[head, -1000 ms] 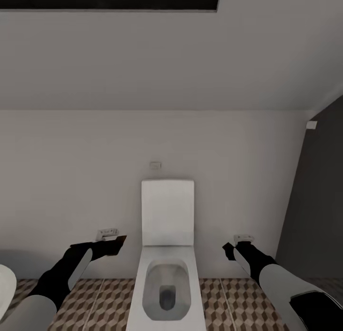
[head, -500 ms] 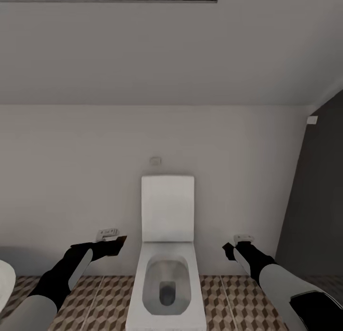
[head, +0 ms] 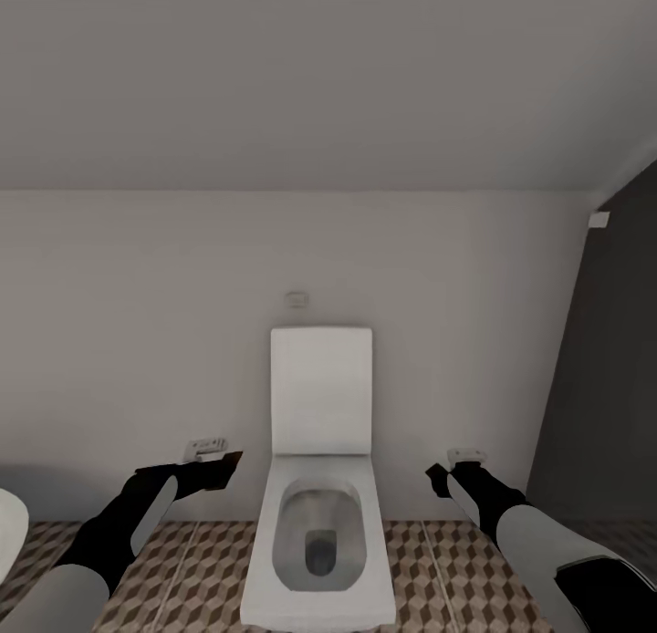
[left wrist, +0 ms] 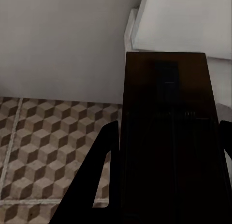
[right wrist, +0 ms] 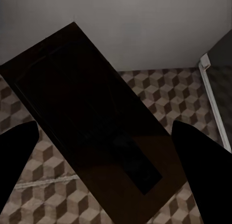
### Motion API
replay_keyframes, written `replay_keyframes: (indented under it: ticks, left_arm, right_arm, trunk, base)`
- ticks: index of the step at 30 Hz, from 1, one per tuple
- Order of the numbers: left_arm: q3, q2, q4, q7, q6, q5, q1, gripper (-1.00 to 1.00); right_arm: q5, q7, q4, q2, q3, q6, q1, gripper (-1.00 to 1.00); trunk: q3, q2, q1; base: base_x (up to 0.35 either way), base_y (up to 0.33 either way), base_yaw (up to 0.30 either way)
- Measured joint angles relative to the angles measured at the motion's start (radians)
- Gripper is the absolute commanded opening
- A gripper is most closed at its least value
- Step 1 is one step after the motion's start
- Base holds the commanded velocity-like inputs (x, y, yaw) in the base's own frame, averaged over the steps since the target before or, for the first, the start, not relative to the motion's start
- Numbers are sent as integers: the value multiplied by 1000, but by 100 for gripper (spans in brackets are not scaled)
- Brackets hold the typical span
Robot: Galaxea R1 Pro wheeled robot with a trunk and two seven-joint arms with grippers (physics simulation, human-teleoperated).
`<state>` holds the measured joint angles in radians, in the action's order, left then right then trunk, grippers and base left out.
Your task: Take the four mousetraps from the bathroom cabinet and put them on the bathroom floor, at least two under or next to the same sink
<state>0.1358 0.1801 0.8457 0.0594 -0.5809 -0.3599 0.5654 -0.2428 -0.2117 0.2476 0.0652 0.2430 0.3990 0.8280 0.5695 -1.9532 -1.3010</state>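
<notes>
You carry one mousetrap in each arm. The left gripper [left wrist: 166, 151] has its jaws pinching a flat dark-brown mousetrap [left wrist: 166, 137] across its width, a black finger [left wrist: 104, 171] tight on each long edge, the board sticking out ahead. The right gripper [right wrist: 104, 151] holds a second mousetrap [right wrist: 92, 122] lying skewed between its jaws; the fingers [right wrist: 203, 166] sit wide at either side, and you cannot tell how firmly they bear on it.

Both boards hang above the cube-pattern bathroom floor [head: 438, 569], either side of the white toilet [head: 319, 524], near the pale wall [head: 137, 341].

Handling, as a judgement: light, stiff, thin, smooth-faced, so likely to twist or slide in the grip. Hold across the short width near the middle, clear of the raised centre mechanism. The skewed right one looks the riskier; lower it flat before you let go.
</notes>
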Motion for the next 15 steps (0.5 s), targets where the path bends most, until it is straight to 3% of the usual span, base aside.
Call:
replay_keyframes:
  ticks: [15]
  left_arm:
    - [0,0,-15,0,0,0,0,-100]
  right_arm:
    - [0,0,0,0,0,-2,0,-100]
  trunk:
    - [47,-105,-58]
  base:
    - [0,0,0]
